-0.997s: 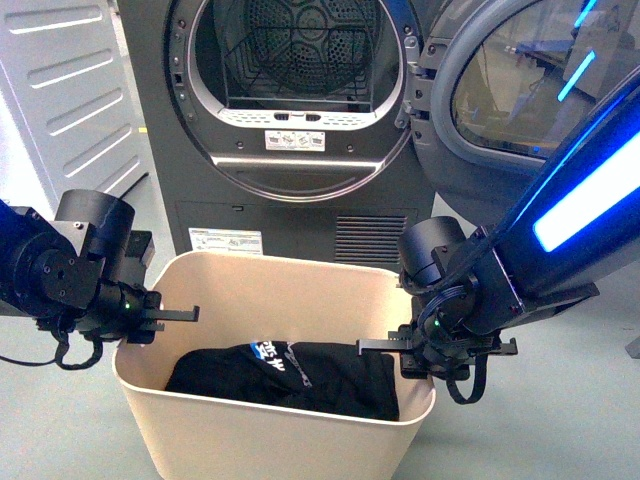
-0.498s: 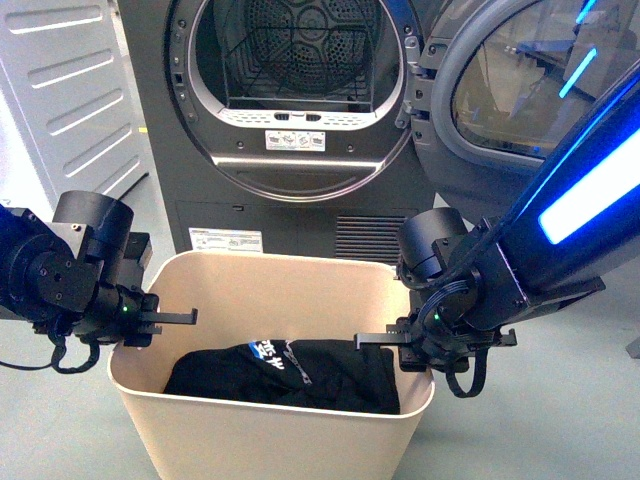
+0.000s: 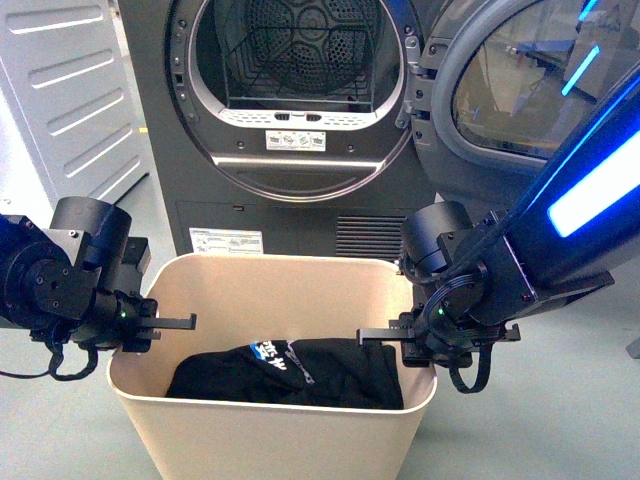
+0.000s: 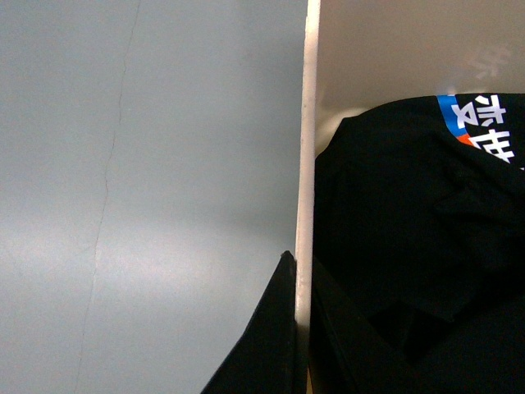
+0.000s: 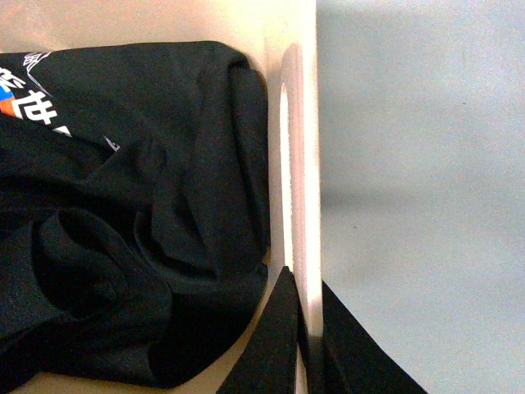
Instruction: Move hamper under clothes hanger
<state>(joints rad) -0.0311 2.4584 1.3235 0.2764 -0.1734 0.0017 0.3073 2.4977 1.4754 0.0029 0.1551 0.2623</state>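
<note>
The hamper (image 3: pixel 270 440) is a beige bin standing on the floor in front of the dryer, with black clothing (image 3: pixel 300 375) inside. My left gripper (image 3: pixel 140 323) is shut on its left rim and my right gripper (image 3: pixel 418 335) is shut on its right rim. In the left wrist view, the gripper (image 4: pixel 301 267) pinches the thin rim (image 4: pixel 309 148), with the clothing (image 4: pixel 394 230) beside it. In the right wrist view, the gripper (image 5: pixel 305 283) clamps the rim (image 5: pixel 300 164) next to the clothing (image 5: pixel 148 205). The clothes hanger is out of view.
The dark grey dryer (image 3: pixel 300 215) stands right behind the hamper, its round door (image 3: pixel 520 90) swung open to the right. A white ribbed panel (image 3: pixel 60 100) stands at the back left. Grey floor (image 3: pixel 560 420) lies on both sides of the hamper.
The hamper, held by both grippers, has turned slightly, its right side now farther back and its left side slightly nearer. Both grips are unchanged.
</note>
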